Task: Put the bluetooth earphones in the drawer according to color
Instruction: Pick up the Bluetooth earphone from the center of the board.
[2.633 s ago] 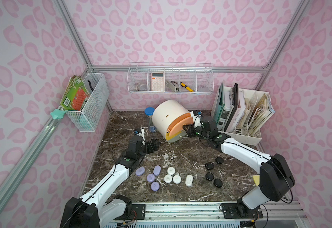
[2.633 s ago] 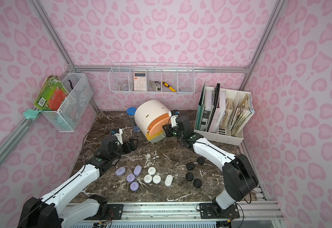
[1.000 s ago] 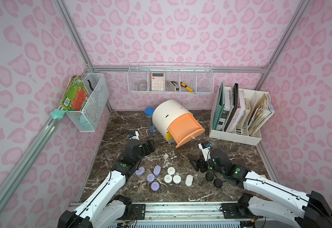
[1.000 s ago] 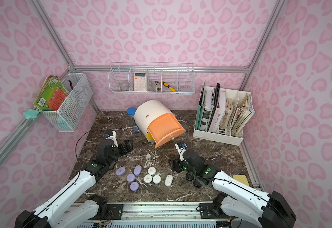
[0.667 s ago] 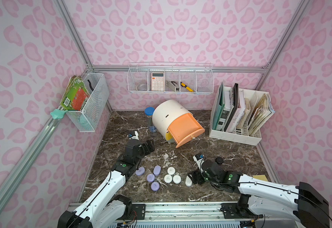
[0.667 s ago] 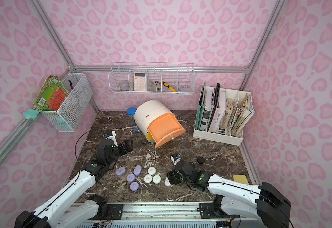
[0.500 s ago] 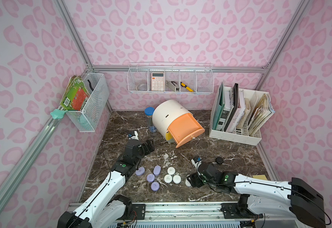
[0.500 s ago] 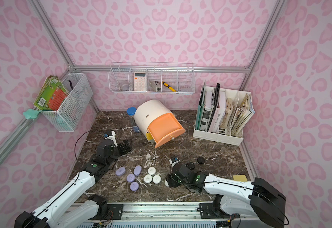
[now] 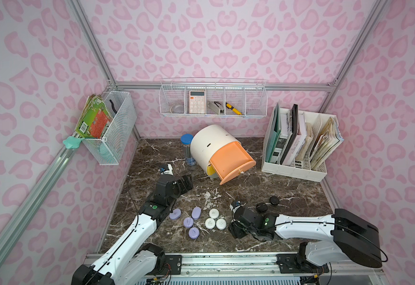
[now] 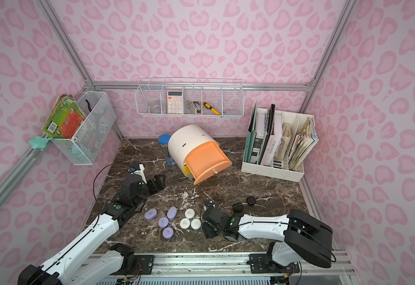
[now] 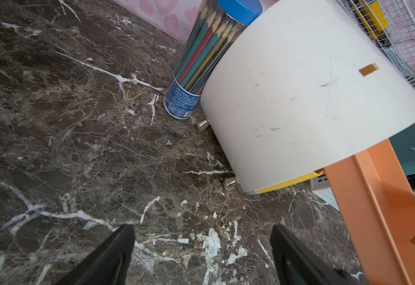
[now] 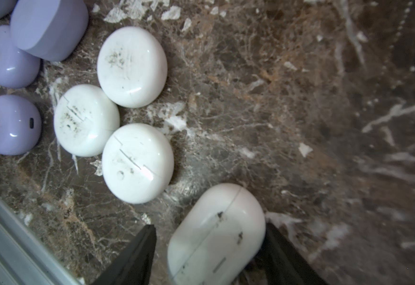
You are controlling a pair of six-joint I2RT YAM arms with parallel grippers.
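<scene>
The drawer cabinet (image 9: 209, 145), white and barrel-shaped, lies tilted at the back with its peach drawer (image 9: 231, 160) pulled out. Several lilac bluetooth earphones (image 9: 188, 222) and three round white ones (image 9: 214, 213) lie near the table's front. Two black ones (image 9: 274, 200) show behind my right arm. My right gripper (image 12: 209, 228) is low at the front, open around an oval white case (image 12: 216, 234). One finger touches the case and the other stands a little off it. My left gripper (image 11: 201, 229) hangs open and empty over bare marble, left of the cabinet (image 11: 300, 86).
A blue-capped pencil tube (image 9: 188, 150) stands against the cabinet's left side. A white file rack (image 9: 298, 148) fills the back right corner. Wire baskets (image 9: 214, 101) hang on the back and left walls. A metal rail (image 9: 201, 259) runs along the front edge.
The peach drawer came open, then my right arm swung from it to the front, past the black cases, onto the oval white case. Its jaws have widened. The left arm has hardly moved.
</scene>
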